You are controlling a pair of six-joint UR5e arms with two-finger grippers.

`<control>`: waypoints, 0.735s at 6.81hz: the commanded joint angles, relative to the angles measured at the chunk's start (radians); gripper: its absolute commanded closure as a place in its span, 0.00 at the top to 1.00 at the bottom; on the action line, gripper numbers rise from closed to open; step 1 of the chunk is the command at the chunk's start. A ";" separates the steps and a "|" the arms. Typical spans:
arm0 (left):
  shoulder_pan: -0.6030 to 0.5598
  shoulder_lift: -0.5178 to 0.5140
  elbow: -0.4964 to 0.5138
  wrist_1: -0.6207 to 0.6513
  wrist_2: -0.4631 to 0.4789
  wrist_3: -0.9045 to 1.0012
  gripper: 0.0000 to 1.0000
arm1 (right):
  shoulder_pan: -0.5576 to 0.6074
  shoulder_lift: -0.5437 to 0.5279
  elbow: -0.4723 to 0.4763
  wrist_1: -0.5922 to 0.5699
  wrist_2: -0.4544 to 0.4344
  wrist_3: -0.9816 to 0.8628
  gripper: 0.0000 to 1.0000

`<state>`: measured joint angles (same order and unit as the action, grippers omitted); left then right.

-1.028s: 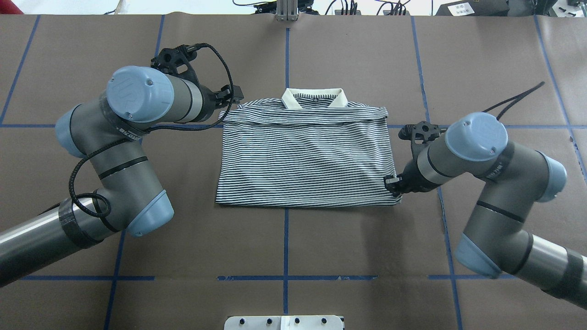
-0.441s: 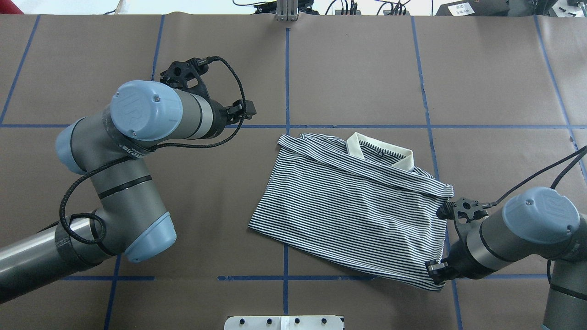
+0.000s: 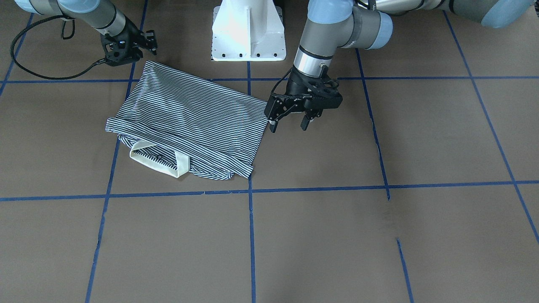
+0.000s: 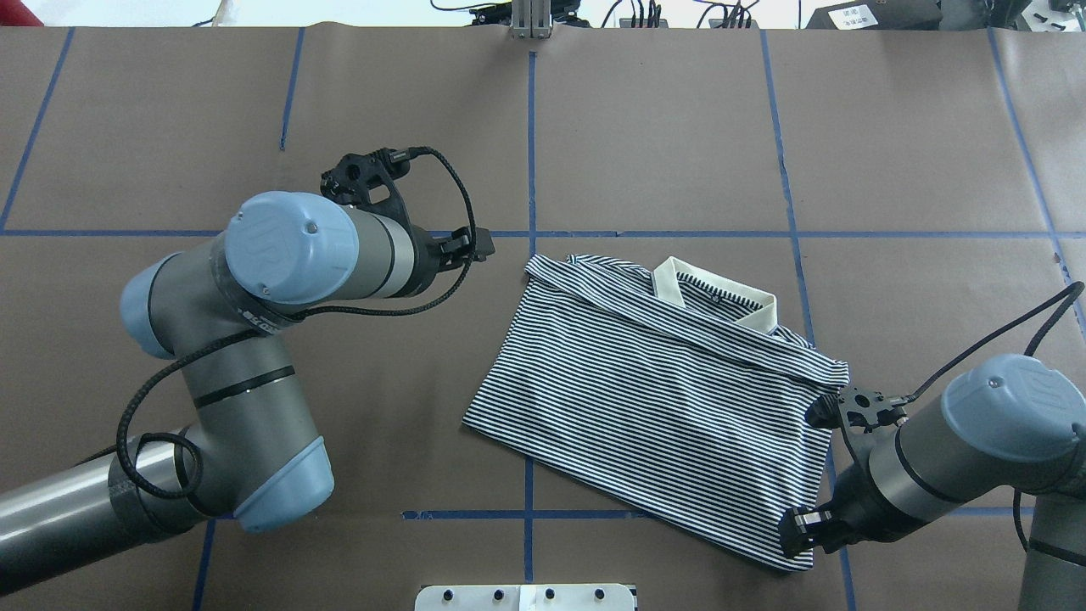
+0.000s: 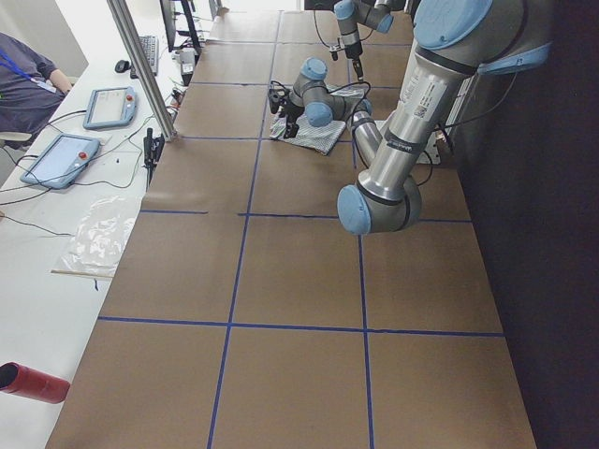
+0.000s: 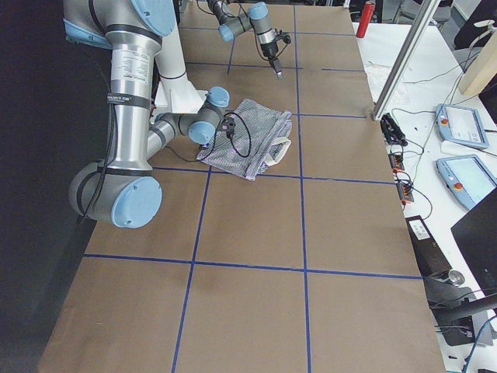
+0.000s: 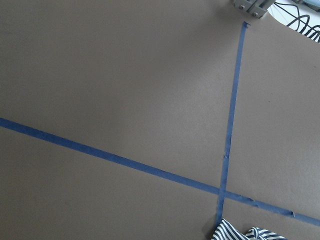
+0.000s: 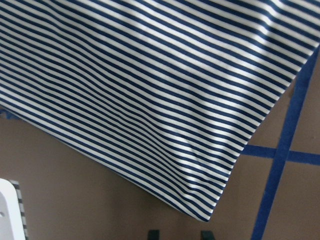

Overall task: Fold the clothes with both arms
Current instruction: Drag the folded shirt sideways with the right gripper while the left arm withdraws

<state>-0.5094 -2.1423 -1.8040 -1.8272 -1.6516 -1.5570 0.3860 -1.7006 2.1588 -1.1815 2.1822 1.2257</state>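
Observation:
The striped polo shirt (image 4: 653,390) lies folded flat and skewed on the table, right of centre, with its cream collar (image 4: 717,293) on the far side. It also shows in the front view (image 3: 189,118) and fills the right wrist view (image 8: 150,90). My right gripper (image 4: 797,539) sits at the shirt's near right corner. In the right wrist view (image 8: 178,234) its fingertips stand apart just short of that corner, with no cloth between them. My left gripper (image 3: 289,124) is open and empty, raised above the table left of the shirt (image 4: 471,244). Only a shirt corner (image 7: 250,234) shows in the left wrist view.
The white pedestal base (image 3: 248,29) stands at the near edge of the table. Blue tape lines (image 4: 530,153) cross the brown table cover. Side benches hold tablets (image 5: 61,159), and an operator (image 5: 23,75) sits there. A red cylinder (image 5: 33,382) lies at the table's left end.
The shirt slid toward the robot and to its right with the right gripper, turning clockwise. The right fingers now stand open at its corner. The left gripper moved slightly nearer and rightward.

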 commanded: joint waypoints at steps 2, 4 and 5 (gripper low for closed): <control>0.147 0.002 0.001 0.109 -0.014 -0.267 1.00 | 0.130 0.051 -0.010 0.095 -0.058 0.001 1.00; 0.179 -0.019 0.023 0.163 -0.005 -0.357 0.98 | 0.175 0.070 -0.008 0.095 -0.058 0.001 1.00; 0.186 -0.027 0.052 0.161 -0.002 -0.377 0.97 | 0.180 0.091 -0.010 0.094 -0.053 0.006 1.00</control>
<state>-0.3390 -2.1590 -1.7812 -1.6736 -1.6585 -1.8949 0.5519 -1.6302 2.1501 -1.0871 2.1264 1.2283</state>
